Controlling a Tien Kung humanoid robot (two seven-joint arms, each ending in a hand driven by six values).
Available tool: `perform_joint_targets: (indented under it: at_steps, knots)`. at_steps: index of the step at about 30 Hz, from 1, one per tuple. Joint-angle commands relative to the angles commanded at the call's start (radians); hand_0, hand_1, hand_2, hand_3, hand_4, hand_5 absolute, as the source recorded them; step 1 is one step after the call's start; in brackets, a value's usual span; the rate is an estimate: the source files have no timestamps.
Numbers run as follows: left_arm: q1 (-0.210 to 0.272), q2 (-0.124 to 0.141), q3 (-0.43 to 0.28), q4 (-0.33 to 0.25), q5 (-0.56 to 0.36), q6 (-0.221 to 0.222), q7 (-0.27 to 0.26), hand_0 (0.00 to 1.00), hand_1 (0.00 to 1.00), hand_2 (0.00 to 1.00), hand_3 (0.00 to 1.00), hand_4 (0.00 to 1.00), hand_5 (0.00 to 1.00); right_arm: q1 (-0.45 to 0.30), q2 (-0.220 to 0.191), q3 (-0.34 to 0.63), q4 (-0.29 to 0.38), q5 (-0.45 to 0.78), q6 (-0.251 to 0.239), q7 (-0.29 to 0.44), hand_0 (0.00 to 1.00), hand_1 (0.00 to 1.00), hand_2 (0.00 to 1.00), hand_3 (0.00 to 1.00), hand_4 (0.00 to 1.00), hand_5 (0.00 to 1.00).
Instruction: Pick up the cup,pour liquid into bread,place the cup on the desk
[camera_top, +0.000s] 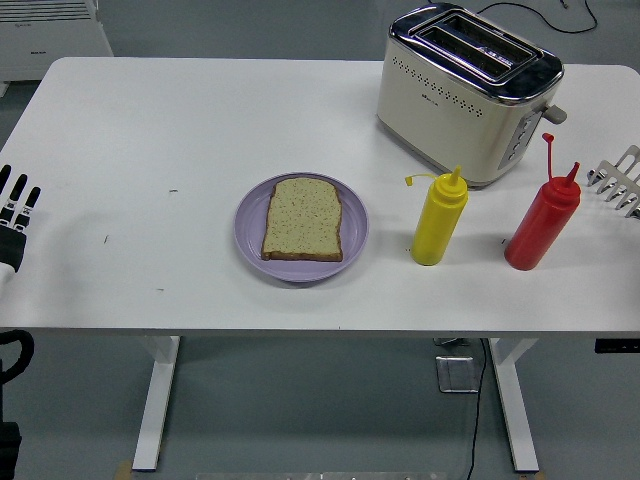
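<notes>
White tabletop (200, 130), bread (303, 219) on a purple plate (250, 225) at centre frame.
Red bottle (540, 222) stands right, untouched; left hand (14, 222) at left edge, fingers spread, holding nothing.

White table (200, 120) carries: purple plate (250, 225) well right of the left hand's fingers (18, 198); yellow squeeze bottle (438, 220) and red squeeze bottle (540, 225) further right; cream toaster (465, 95) behind them; metal rack (620, 180) at right edge

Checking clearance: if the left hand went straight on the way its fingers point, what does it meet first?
Nothing, as far as visible: the left hand points toward the far edge over bare table. Height above it is unclear.
</notes>
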Motion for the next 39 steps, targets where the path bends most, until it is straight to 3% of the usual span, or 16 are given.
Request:
perform_joint_targets:
  at_steps: [1, 7, 39]
  knots:
    - [0.0, 0.0, 0.0, 0.0, 0.0, 0.0, 0.0, 0.777, 0.727, 0.724, 0.66, 0.522, 0.929, -0.001, 0.002, 0.0, -0.006, 0.002, 0.001, -0.002, 0.81, 0.747, 0.78, 0.81, 0.658, 0.641]
    - [0.003, 0.0, 0.003, 0.0, 0.0, 0.0, 0.0, 0.777, 0.728, 0.724, 0.66, 0.52, 0.926, -0.002, 0.008, -0.005, -0.023, 0.01, 0.006, -0.004, 0.803, 0.745, 0.774, 0.807, 0.649, 0.652]
    - [0.004, 0.0, 0.002, -0.002, 0.001, 0.0, 0.001, 0.777, 0.728, 0.724, 0.659, 0.521, 0.927, 0.004, 0.018, -0.011, -0.04, 0.018, 0.02, 0.002, 0.8, 0.74, 0.773, 0.805, 0.65, 0.652]
